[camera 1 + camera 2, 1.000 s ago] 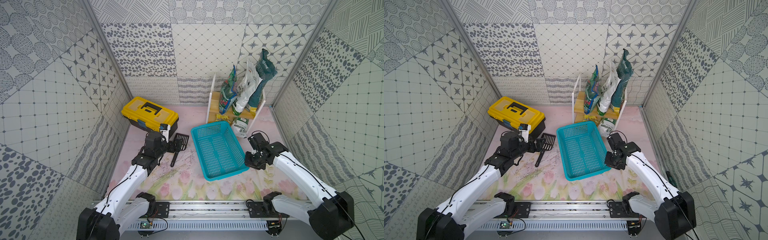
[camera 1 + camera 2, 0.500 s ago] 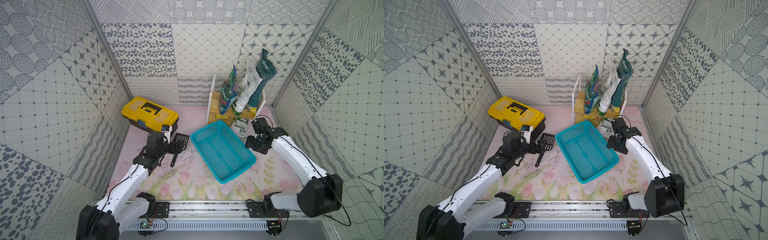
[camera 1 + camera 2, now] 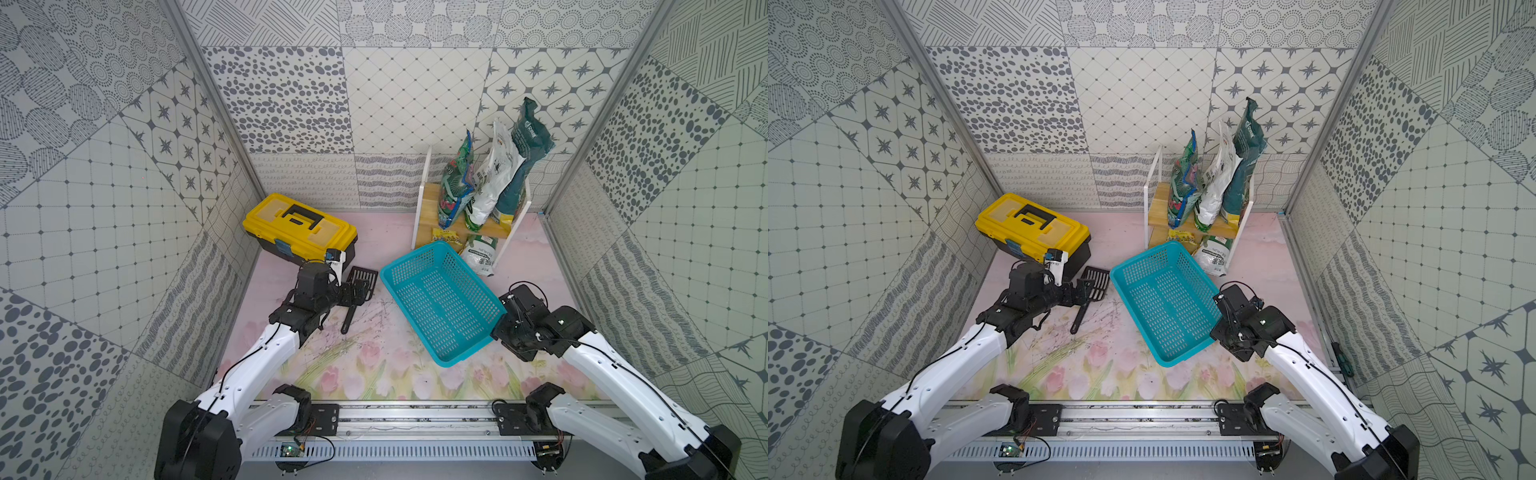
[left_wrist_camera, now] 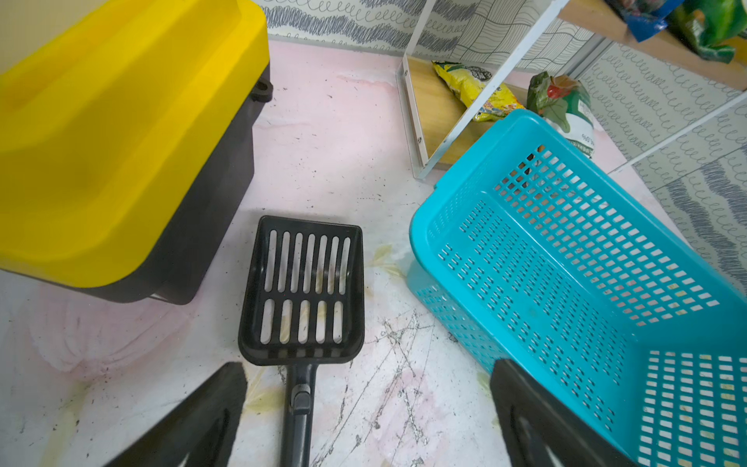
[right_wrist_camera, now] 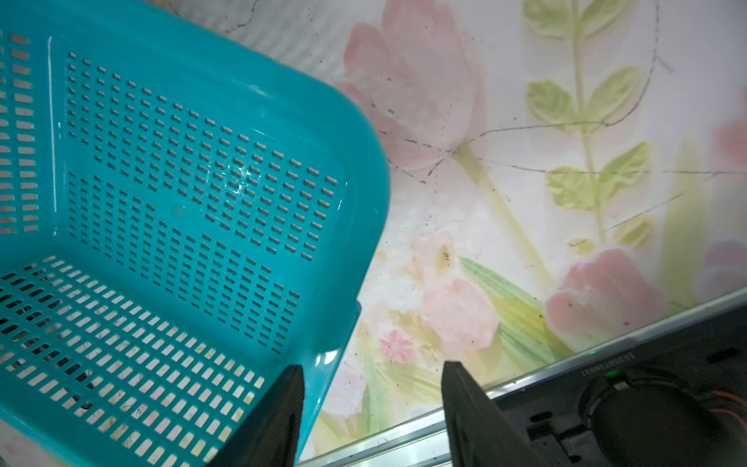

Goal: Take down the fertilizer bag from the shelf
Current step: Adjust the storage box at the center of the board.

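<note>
The shelf (image 3: 431, 199) stands in the upper right of both top views, against the back wall. Three bags stand upright on its top board, long axes vertical, tops tilting toward the upper right: a green patterned bag (image 3: 457, 183), a white bag (image 3: 494, 178) and a dark teal bag (image 3: 528, 141), pressed side by side. Two more lie on the bottom board: a yellow packet (image 3: 445, 236) and a white-and-green bag (image 3: 480, 255) poking out onto the tabletop (image 3: 374, 353). Which one holds fertilizer I cannot tell. The left pincer (image 4: 368, 366) is spread wide and empty over one black scoop (image 4: 303, 291). The right pincer (image 5: 372, 368) is parted, straddling the rim of one teal basket (image 5: 182, 202) without clamping it.
</note>
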`<act>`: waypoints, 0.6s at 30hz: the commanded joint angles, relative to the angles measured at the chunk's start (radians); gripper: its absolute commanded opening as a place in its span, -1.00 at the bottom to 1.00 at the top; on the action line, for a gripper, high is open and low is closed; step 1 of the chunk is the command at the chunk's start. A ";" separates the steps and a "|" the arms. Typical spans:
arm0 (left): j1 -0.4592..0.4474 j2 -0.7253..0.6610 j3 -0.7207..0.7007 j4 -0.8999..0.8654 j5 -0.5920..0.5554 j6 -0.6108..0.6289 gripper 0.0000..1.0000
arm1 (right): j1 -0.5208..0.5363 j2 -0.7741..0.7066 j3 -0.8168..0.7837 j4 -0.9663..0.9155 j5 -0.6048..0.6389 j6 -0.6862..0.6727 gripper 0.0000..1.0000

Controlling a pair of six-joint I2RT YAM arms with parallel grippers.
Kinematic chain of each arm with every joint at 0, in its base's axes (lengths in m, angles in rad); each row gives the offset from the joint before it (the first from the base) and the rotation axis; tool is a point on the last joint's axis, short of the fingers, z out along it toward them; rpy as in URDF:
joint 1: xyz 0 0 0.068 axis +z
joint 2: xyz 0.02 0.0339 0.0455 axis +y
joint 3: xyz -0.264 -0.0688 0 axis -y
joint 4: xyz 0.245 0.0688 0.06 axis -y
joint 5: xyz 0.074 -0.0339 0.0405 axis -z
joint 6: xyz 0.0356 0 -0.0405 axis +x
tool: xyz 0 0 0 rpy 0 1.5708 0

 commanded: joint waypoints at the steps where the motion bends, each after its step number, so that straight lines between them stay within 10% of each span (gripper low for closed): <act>1: -0.003 0.001 0.011 -0.006 0.000 0.005 0.99 | 0.017 0.076 -0.012 0.170 -0.029 0.086 0.10; 10: -0.004 0.010 0.011 -0.009 -0.009 0.009 1.00 | -0.004 0.193 0.012 0.213 0.009 0.003 -0.45; 18: -0.004 0.020 0.013 -0.007 -0.004 0.005 0.99 | -0.247 0.156 0.025 0.207 -0.154 -0.303 -0.65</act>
